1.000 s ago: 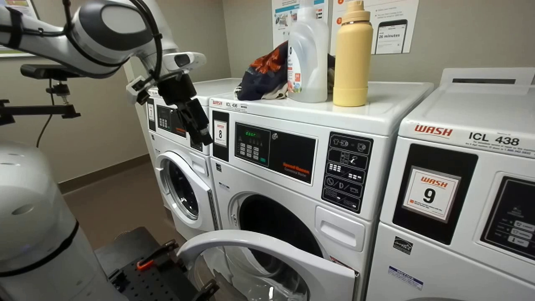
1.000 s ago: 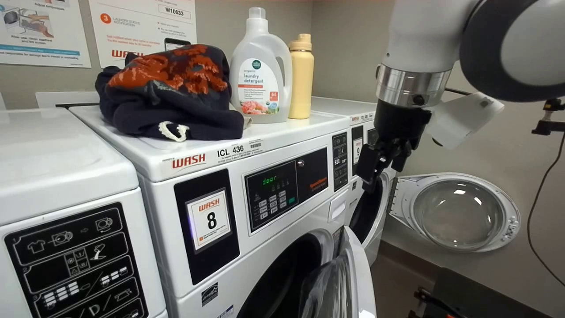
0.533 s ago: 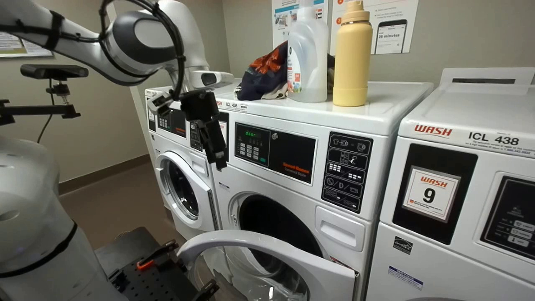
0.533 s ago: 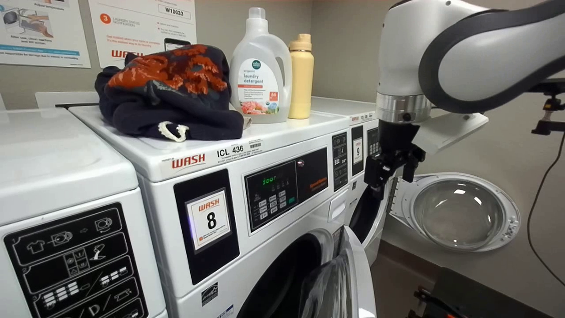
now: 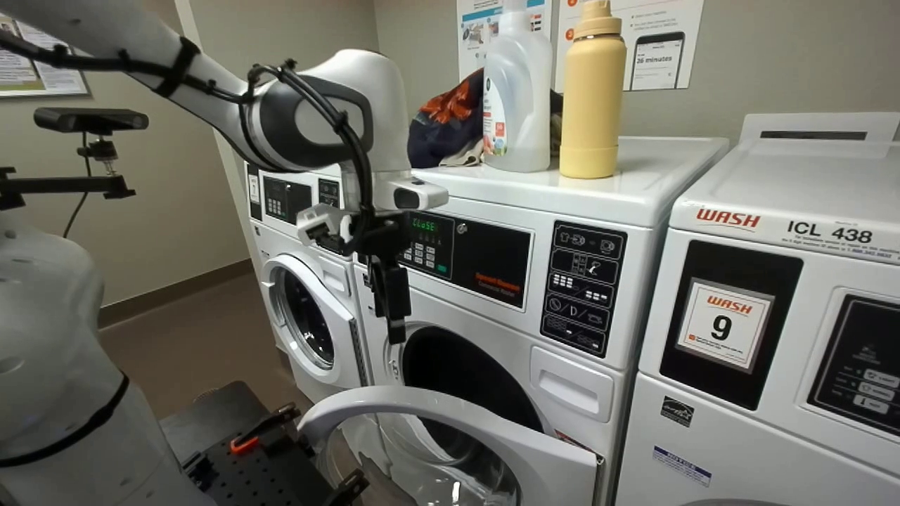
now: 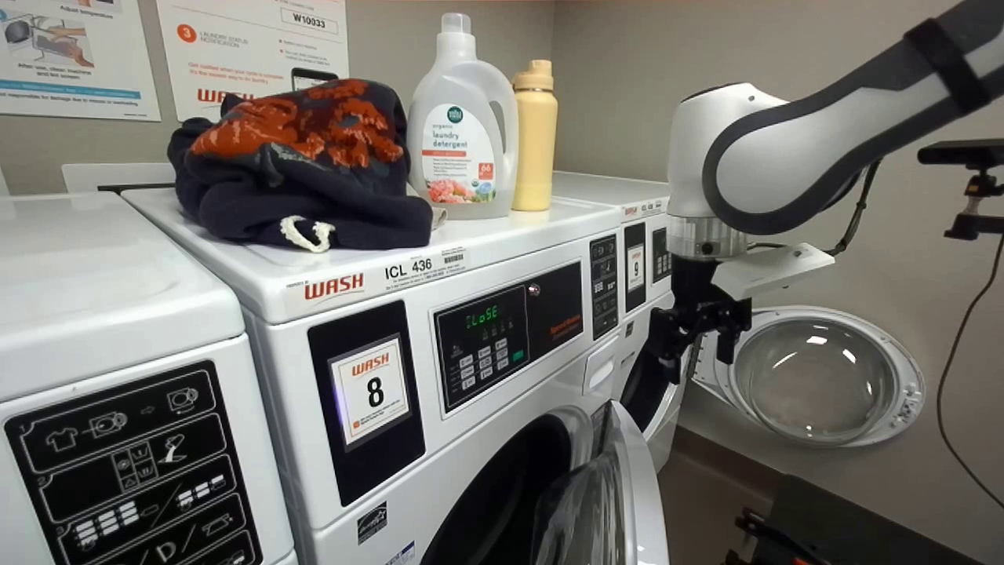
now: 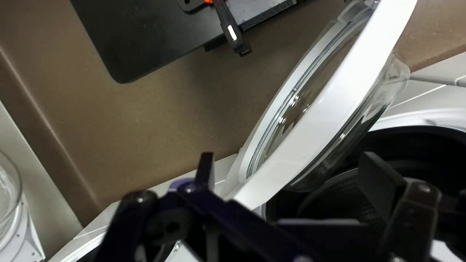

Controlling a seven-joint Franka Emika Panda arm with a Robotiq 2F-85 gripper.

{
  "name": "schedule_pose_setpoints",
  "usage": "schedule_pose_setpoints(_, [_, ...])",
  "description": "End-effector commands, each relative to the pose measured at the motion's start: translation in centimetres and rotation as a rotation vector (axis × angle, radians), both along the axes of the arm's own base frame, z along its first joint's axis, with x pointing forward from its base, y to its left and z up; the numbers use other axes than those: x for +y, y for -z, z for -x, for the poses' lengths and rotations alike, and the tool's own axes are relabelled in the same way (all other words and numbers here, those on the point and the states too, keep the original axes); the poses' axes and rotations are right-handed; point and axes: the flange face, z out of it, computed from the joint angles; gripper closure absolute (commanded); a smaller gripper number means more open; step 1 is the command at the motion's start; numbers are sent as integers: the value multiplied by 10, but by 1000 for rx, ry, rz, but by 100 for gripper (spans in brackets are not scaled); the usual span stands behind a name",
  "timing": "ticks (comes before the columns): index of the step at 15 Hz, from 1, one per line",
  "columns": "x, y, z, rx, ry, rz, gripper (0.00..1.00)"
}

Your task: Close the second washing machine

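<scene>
The second washing machine is the white front-loader marked 8, with its dark control panel (image 5: 492, 263) in both exterior views (image 6: 553, 314). Its round glass door with a white rim (image 5: 422, 400) stands open in front of the dark drum opening; the rim also shows in an exterior view (image 6: 643, 502). In the wrist view the rim (image 7: 313, 127) slants across the picture beyond the fingers. My gripper (image 5: 396, 330) hangs pointing down above the door, apart from it. Its two fingers are spread and empty in an exterior view (image 6: 698, 359) and in the wrist view (image 7: 287, 171).
A detergent bottle (image 5: 517, 105), a yellow bottle (image 5: 594, 105) and dark clothing (image 6: 298, 173) sit on the machine's top. Machine 9 (image 5: 731, 323) stands beside it, with its door (image 6: 816, 377) wide open. A black board with clamps (image 5: 246, 457) is near the robot base.
The gripper has moved down and toward the open door, rightward in an exterior view. The panel's display has changed from "door" to "CLoSE". The door has not moved.
</scene>
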Motion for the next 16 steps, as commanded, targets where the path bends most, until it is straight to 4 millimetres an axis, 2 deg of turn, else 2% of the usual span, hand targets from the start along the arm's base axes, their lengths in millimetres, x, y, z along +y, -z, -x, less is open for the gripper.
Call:
schedule_pose_setpoints(1, [-22, 31, -10, -1, 21, -52, 0])
schedule_pose_setpoints(7, [-39, 90, -12, 25, 50, -54, 0])
schedule_pose_setpoints(13, [-47, 147, -4, 103, 98, -48, 0])
schedule_pose_setpoints(16, [-46, 169, 1, 144, 100, -45, 0])
